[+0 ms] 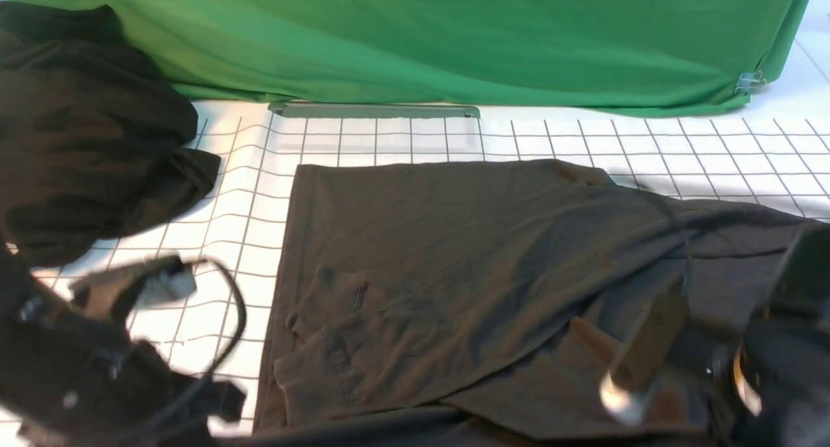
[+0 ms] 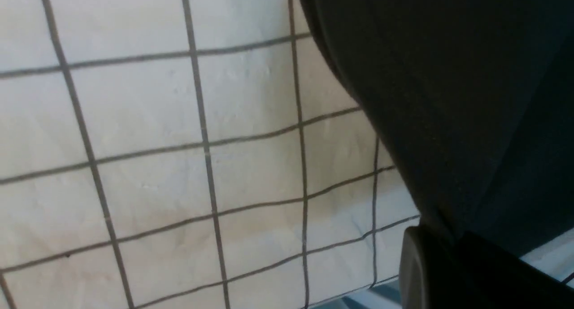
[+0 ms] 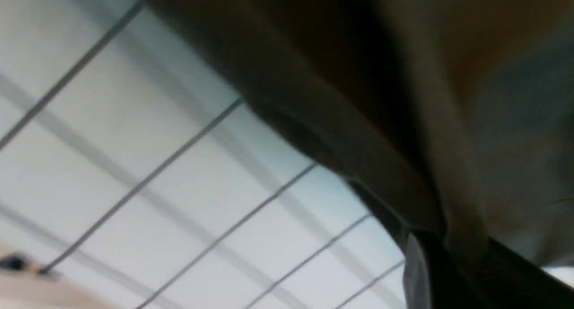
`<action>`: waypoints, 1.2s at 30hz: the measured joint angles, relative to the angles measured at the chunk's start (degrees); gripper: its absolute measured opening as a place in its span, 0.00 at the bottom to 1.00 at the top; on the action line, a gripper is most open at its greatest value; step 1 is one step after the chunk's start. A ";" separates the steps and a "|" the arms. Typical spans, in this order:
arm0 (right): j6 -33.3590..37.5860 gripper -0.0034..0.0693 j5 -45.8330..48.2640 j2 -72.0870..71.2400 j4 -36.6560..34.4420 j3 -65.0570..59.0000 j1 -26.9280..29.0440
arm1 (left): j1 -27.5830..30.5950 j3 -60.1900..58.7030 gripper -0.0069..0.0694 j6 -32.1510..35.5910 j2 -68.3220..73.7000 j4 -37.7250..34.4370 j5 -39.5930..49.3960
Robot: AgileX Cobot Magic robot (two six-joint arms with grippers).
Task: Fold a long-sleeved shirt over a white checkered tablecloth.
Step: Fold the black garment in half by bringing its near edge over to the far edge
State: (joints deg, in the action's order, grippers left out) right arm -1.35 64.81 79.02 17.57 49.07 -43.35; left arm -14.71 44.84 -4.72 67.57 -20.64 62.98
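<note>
Okay, both arms sit low at my near edge, blurred in the front view. My left fingers (image 2: 415, 264) are closed tight, and dark fabric of the long-sleeved shirt (image 1: 467, 252) runs straight into them, so I read that as a pinch on the cloth. Right fingers (image 3: 415, 273) are closed too, with shirt fabric gathered into the tips. The shirt lies spread over the white checkered tablecloth (image 1: 389, 139) on the counter, from the middle across to the right. Its far edge is flat and straight, and its near right part is rumpled by the right arm. At the far left sits a black heap of fabric (image 1: 84, 129), apart from the shirt. Green backdrop (image 1: 454, 38) hangs behind, with a grey bar (image 1: 373, 111) at its foot.
</note>
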 joint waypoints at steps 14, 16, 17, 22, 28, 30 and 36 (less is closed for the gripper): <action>2.29 0.08 -0.69 7.74 0.36 22.77 13.10 | 0.42 18.55 0.11 -6.17 13.80 3.60 -5.16; 1.77 0.08 -1.98 10.54 0.30 24.58 14.74 | 1.09 21.78 0.11 -7.20 17.50 3.19 -6.09; 1.35 0.08 -2.13 10.81 0.30 24.91 15.03 | 1.15 22.07 0.11 -7.31 17.86 3.12 -6.19; -0.43 0.08 -4.73 17.66 0.30 29.30 17.99 | 2.68 31.31 0.11 -8.75 27.67 1.95 -7.70; -0.50 0.08 -6.27 24.10 0.09 35.66 20.91 | 5.31 40.53 0.11 -8.86 36.42 0.54 -6.47; -0.50 0.08 -7.50 27.20 0.09 38.92 22.19 | 7.00 44.68 0.11 -8.97 40.73 -0.51 -5.97; -0.56 0.08 -9.08 35.05 0.05 47.20 23.24 | 7.97 52.10 0.11 -9.29 47.96 -0.88 -6.12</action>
State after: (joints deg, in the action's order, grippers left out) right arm -1.91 55.73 114.07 17.62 96.27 -20.11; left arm -6.74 96.94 -14.01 115.53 -21.51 56.87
